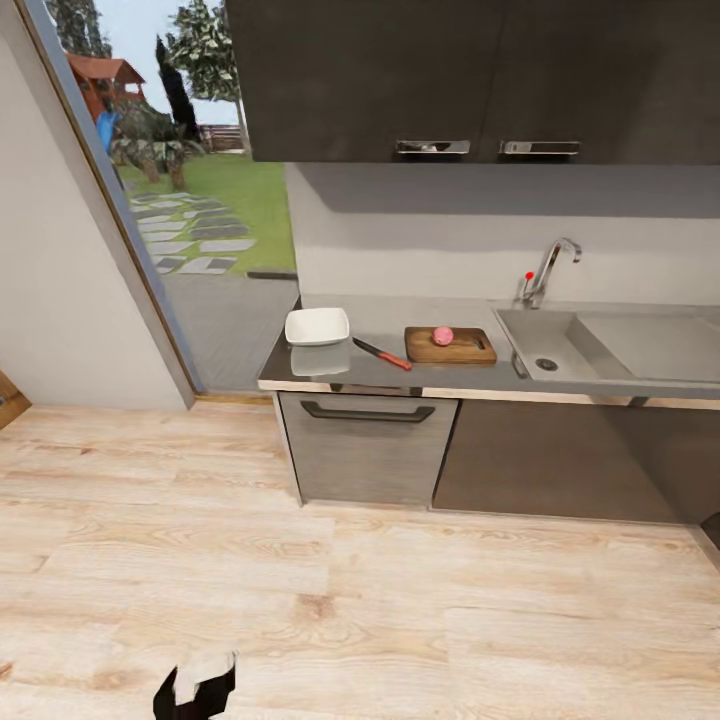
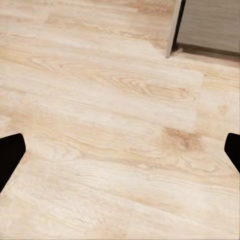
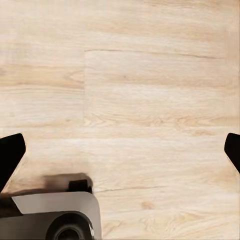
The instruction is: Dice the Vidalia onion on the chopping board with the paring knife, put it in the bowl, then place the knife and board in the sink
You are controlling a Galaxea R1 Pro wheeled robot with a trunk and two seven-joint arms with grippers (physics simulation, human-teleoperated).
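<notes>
On the grey, smooth countertop [image 1: 385, 322] across the room sat the task's things, seen from the head view. The white bowl [image 1: 317, 326], squarish with rounded corners and a flared rim, stood near the counter's left end, set back from the front edge. Just right of it lay the knife [image 1: 382, 354], its long axis slanting: the dark blade pointed back and left toward the bowl, the red handle forward and right toward the front edge. Beside the handle lay the brown wooden board [image 1: 452, 346], a rounded rectangle with its long side parallel to the counter front. The small pink onion [image 1: 443, 336] rested on the board, left of its middle. Right of the board, almost touching, was the steel sink [image 1: 530, 338] with its round drain, a flat drainboard beyond, and the chrome tap [image 1: 549, 268] with a red dot behind.

Pale wood-grain floor [image 1: 330, 590] spread wide and open between the robot and the dark cabinets [image 1: 366, 448].

In the left wrist view the left gripper [image 2: 120, 155] had its dark fingertips [image 2: 10, 155] spread wide apart over the floor, gripping nothing. The right gripper [image 3: 120, 155] likewise hung spread wide, its fingers [image 3: 10, 152] at opposite edges above the planks and part of the robot's grey base [image 3: 57, 215].
</notes>
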